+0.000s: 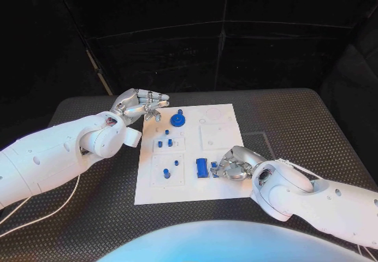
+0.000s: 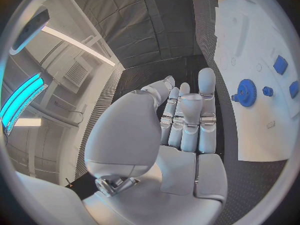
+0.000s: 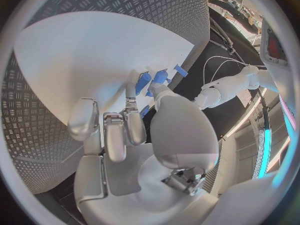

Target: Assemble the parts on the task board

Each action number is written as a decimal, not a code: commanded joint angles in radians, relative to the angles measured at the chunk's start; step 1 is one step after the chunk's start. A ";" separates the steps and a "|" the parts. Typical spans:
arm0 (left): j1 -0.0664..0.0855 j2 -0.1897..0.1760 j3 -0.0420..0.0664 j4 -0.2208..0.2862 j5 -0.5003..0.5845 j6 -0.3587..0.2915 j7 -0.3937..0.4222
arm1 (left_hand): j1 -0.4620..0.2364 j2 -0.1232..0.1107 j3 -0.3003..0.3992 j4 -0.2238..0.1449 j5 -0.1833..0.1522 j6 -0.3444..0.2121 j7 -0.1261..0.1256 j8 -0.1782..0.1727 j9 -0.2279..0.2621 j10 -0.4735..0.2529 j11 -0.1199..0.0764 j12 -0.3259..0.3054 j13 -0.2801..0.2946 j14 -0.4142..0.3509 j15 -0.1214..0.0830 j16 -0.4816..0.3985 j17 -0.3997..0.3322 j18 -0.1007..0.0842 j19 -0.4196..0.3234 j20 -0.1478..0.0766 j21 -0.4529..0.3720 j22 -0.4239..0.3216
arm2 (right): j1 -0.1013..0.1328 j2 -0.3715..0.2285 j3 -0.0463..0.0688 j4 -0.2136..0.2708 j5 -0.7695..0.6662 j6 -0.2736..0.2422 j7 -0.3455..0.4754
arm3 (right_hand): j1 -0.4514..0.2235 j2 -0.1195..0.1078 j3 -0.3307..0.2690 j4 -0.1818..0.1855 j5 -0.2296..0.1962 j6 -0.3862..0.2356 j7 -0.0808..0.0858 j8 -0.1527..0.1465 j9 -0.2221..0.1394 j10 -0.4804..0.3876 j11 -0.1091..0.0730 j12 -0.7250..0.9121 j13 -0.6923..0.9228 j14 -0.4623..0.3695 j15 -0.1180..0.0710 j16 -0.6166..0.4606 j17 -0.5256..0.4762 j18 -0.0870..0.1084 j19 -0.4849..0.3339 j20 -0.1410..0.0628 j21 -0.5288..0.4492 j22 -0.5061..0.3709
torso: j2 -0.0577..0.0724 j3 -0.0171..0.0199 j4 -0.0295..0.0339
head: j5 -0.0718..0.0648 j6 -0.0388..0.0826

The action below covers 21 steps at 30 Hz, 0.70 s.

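The right hand (image 1: 234, 162) rests on the near right part of the task board (image 1: 189, 188), its fingers curled down around a small blue part (image 1: 214, 165) — whether it truly pinches the piece I cannot tell. Just beside it lies a longer blue block (image 1: 201, 167), flat, its long axis running away from the robot. The left hand (image 1: 140, 105) hovers at the board's far left corner, fingers loosely spread and holding nothing (a blue gear (image 1: 178, 119) sits near it).
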 commanded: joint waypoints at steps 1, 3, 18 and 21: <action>0.001 0.001 0.001 0.001 0.004 0.010 0.003 | 0.001 0.010 -0.003 -0.004 -0.001 -0.005 0.003 0.005 -0.001 -0.007 -0.002 0.005 -0.001 -0.007 -0.001 -0.001 -0.001 0.013 -0.004 0.000 -0.004 -0.002 | 0.001 0.002 0.000 0.001 -0.013 0.010 -0.001 | -0.019 0.003 -0.031 0.000 -0.065 -0.003 0.006 -0.005 0.002 0.004 0.001 -0.007 0.090 0.102 0.005 0.000 0.238 -0.009 -0.006 0.001 -0.005 -0.002 | 0.000 0.0003 -0.0003 | 0.000 0.000; 0.001 0.001 0.001 0.001 0.004 0.010 0.003 | 0.001 0.010 -0.003 -0.004 -0.001 -0.005 0.003 0.005 -0.001 -0.007 -0.002 0.005 -0.001 -0.007 -0.001 -0.001 -0.001 0.013 -0.004 0.000 -0.004 -0.002 | 0.001 0.003 0.000 0.002 -0.014 0.011 0.001 | -0.024 0.008 -0.058 0.002 -0.110 -0.003 0.006 -0.006 0.003 0.003 0.001 -0.007 0.090 0.102 0.006 0.000 0.238 -0.008 -0.006 0.001 -0.006 -0.003 | 0.000 0.0006 -0.0004 | 0.000 0.000; 0.001 -0.002 0.001 0.001 0.004 0.012 0.000 | 0.001 0.010 -0.003 -0.004 -0.001 -0.005 0.003 0.005 -0.001 -0.007 -0.002 0.005 -0.001 -0.007 -0.001 -0.001 -0.001 0.013 -0.004 0.000 -0.004 -0.002 | 0.001 -0.029 0.000 0.027 -0.015 0.006 0.066 | 0.033 0.034 -0.130 -0.004 -0.161 -0.001 0.006 -0.009 0.010 0.004 0.001 -0.004 0.094 0.103 0.005 0.000 0.239 -0.009 -0.005 0.001 -0.006 0.000 | -0.001 0.0009 -0.0019 | 0.002 0.000; 0.001 -0.001 0.001 0.000 0.004 0.012 0.000 | 0.001 0.010 -0.003 -0.004 -0.001 -0.005 0.003 0.005 -0.001 -0.007 -0.002 0.005 -0.001 -0.007 -0.001 -0.001 -0.001 0.013 -0.004 0.000 -0.004 -0.002 | 0.001 -0.040 0.000 0.039 -0.001 -0.009 0.094 | 0.035 0.036 -0.133 -0.002 -0.164 -0.001 0.006 -0.009 0.010 0.006 0.001 0.000 0.096 0.103 0.005 0.002 0.242 -0.009 -0.003 0.001 -0.004 0.003 | 0.000 0.0014 -0.0016 | 0.000 0.000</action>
